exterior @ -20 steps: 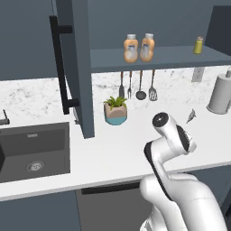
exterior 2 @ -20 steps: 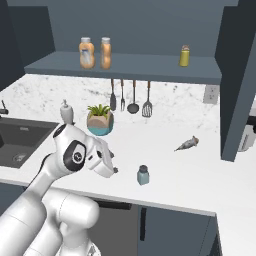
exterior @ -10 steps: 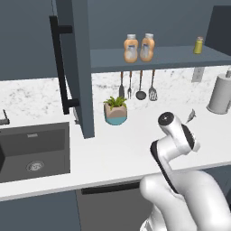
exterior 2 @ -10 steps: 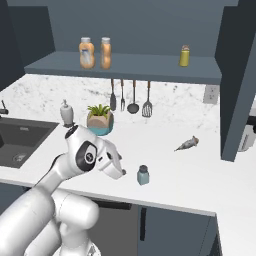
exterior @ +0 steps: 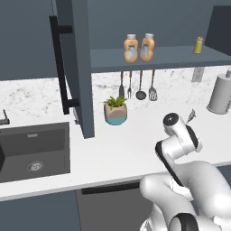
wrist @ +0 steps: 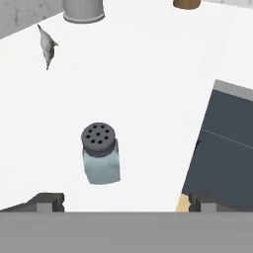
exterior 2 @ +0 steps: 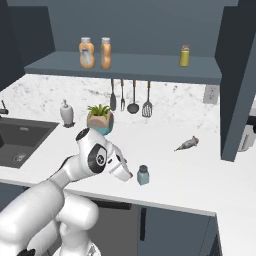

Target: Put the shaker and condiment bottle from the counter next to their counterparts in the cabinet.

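while the arm bends low over the near edge of the worktop (exterior 2: 210,175), the scene runs left to right like this. at the far left a dark sink (exterior: 34,151) is sunk into the white marbled surface, with a small pale soap dispenser (exterior 2: 66,113) just beyond its right end. the tall slate-blue cabinet door (exterior: 81,67) stands open beside it, its long black bar handle (exterior: 59,65) facing left. right of the door a potted plant (exterior: 116,110) in a teal and tan pot stands on the worktop near the back wall, and four dark utensils (exterior 2: 132,97) hang on the wall under the cabinet (exterior 2: 125,67) shelf. on that shelf two orange bottles (exterior 2: 96,52) with pale caps stand side by side, almost touching, and well to their right stands a small yellow-green shaker (exterior 2: 185,55) with a dark cap.

nearer the front edge, the claw (wrist: 123,201) hangs just above the worktop with its two dark fingertips (wrist: 49,200) spread wide, holding nothing. the pale teal-grey shaker (wrist: 101,160) stands upright just beyond them, roughly between the tips but closer to the left one, its grey perforated cap showing; in the right base view it sits just right of the white wrist, near the front edge. farther back and to the right a small grey pointed object (exterior 2: 187,144) lies on its side, and a grey canister (exterior: 220,94) stands by the wall at the far right.
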Tool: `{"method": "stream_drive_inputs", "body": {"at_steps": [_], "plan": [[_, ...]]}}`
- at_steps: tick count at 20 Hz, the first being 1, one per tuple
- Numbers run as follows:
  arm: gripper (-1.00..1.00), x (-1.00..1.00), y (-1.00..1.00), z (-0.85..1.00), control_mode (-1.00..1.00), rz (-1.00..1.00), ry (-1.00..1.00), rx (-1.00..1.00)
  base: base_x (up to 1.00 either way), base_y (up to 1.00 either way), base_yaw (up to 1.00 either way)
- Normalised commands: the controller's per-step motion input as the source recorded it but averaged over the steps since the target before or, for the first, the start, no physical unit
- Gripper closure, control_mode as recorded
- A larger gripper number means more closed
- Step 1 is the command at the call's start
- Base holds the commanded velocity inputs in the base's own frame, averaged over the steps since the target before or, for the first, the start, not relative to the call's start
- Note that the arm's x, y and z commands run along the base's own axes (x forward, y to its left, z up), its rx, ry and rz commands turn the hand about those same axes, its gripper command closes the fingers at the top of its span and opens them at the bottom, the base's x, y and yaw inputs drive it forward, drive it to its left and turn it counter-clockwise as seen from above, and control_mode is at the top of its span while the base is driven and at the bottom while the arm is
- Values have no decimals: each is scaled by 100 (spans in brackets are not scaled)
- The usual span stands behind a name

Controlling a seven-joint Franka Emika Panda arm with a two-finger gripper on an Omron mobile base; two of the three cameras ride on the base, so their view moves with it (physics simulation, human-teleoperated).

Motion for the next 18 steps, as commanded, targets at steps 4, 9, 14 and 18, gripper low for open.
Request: {"method": "stream_drive_inputs", "body": {"at_steps": [4,9,14,18], "plan": [[-100,10,0,-28,-100,1,1,0,0,0,0],[-100,8,-1,-28,-100,2,0,0,0,0,0],[-100,3,0,-19,-100,1,0,0,0,0,0],[-100,1,0,-12,-100,0,0,0,0,0,0]]}}
